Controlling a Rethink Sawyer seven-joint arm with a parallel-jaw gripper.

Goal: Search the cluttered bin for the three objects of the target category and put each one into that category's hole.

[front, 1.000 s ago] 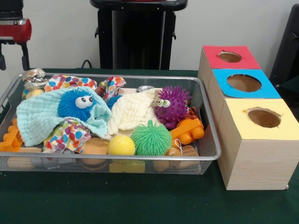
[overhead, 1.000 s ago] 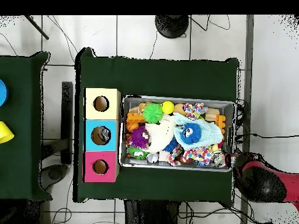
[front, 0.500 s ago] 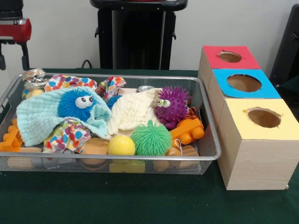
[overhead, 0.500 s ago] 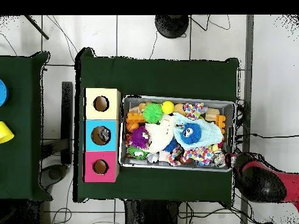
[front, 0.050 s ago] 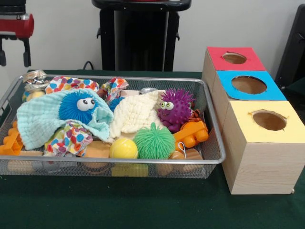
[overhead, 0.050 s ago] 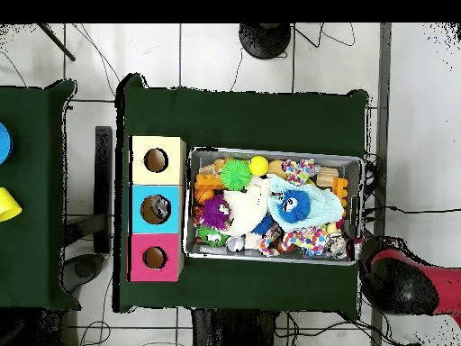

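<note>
1. Across the dark green worktop (front, 0.050 s ago: 143, 210) sits a silver wire-mesh bin (front, 0.050 s ago: 212, 143), packed to the rim with toys and cloths.
2. Front and centre in the bin: a green spiky rubber ball (front, 0.050 s ago: 154, 141), with a smooth yellow ball (front, 0.050 s ago: 123, 149) touching it on the picture's left.
3. Behind the green one, a purple spiky ball with googly eyes (front, 0.050 s ago: 175, 108) leans against a cream waffle-weave cloth (front, 0.050 s ago: 133, 114).
4. Over on the picture's left, a blue fuzzy ball with googly eyes (front, 0.050 s ago: 77, 106) nestles in a pale mint cloth (front, 0.050 s ago: 38, 121), and a polka-dot cloth (front, 0.050 s ago: 66, 138) peeks out beneath.
5. An orange plastic building block (front, 0.050 s ago: 191, 133) lies just right of the green ball, near the bin's right wall; another orange block (front, 0.050 s ago: 9, 142) sits at the far left edge.
6. Beside the bin stand three wooden boxes in a row, each with a round hole on top: the red-topped box (front, 0.050 s ago: 234, 58) farthest, the blue-topped box (front, 0.050 s ago: 249, 85) in the middle, the yellow-topped box (front, 0.050 s ago: 268, 121) nearest.
7. From overhead, the blue box's hole shows something dark inside; what it is, I cannot tell.
8. The red and black arm (overhead, 0.050 s ago: 410, 284) is off the bin's corner, beyond the worktop's edge.
9. The gripper (front, 0.050 s ago: 14, 52) hangs at the top left of the front view, above the bin's corner; two dark fingers show well apart, nothing between them.
</note>
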